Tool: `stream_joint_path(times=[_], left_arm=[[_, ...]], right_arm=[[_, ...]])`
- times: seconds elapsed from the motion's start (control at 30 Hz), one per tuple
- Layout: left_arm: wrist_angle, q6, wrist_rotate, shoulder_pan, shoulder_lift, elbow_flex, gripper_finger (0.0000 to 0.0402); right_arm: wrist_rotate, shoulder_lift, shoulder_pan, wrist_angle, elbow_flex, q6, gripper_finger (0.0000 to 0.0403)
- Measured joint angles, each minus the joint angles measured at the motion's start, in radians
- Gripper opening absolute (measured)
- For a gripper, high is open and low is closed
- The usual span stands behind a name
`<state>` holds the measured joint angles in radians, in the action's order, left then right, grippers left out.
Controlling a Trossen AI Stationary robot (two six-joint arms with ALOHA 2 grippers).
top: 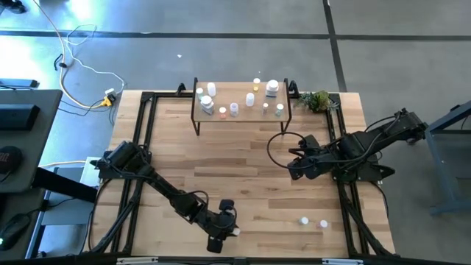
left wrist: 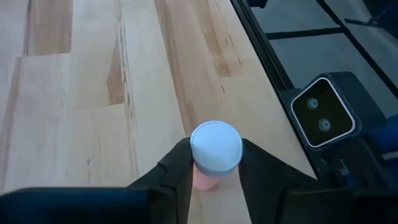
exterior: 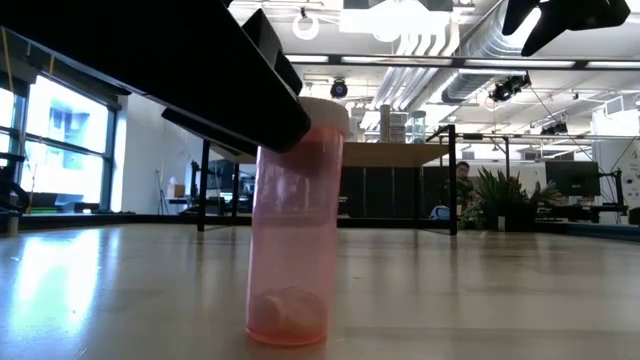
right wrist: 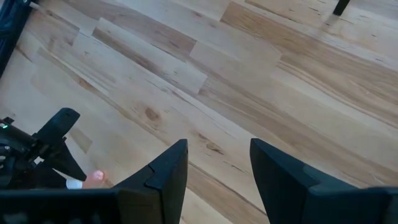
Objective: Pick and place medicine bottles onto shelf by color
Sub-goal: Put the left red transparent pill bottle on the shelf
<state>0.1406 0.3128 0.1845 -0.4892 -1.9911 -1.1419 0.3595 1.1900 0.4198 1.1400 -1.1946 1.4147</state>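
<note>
The bottle point(left wrist: 215, 149) we are after, a pink-tinted one with a white cap, stands upright at the near edge of the table point(top: 243, 169), just beside the black frame and the low camera point(left wrist: 323, 112). We have the left gripper point(left wrist: 215, 168) clamped on it just under the cap, one finger point(left wrist: 177, 171) on each side; in the low view the bottle's point(exterior: 295, 235) base rests flat on the wood, so we judge the grasp made and the lift not yet begun.

The shelf point(top: 243, 118) sits at the far edge of the table, well apart from this bottle, and carries a good many bottles already. Two more bottles, one white-capped point(top: 303, 220) and one pink-capped point(top: 322, 224), stand near the front right. The right gripper point(right wrist: 217, 168) hovers over bare wood at mid-table right, fingers apart and holding nothing.

Next we should raise the bottle straight up so that it clears the table without tipping, then carry it the long way across to the shelf and above its board. We would set it among the bottles of matching colour, which at this range we cannot sort with confidence. The gaps there look tight, so we judge that the descent must be careful not to knock neighbours over.
</note>
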Motion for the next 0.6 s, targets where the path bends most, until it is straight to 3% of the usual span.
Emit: stream_joint_path(times=[0.3, 0.6], left_arm=[[-0.018, -0.007, -0.012, 0.028, 0.050, 0.000, 0.0104], [-0.064, -0.124, -0.017, 0.129, 0.148, 0.000, 0.0104]], right_arm=[[-0.011, 0.000, 0.000, 0.000, 0.000, 0.002, 0.0165], [-0.010, 0.000, 0.000, 0.000, 0.000, 0.002, 0.0165]])
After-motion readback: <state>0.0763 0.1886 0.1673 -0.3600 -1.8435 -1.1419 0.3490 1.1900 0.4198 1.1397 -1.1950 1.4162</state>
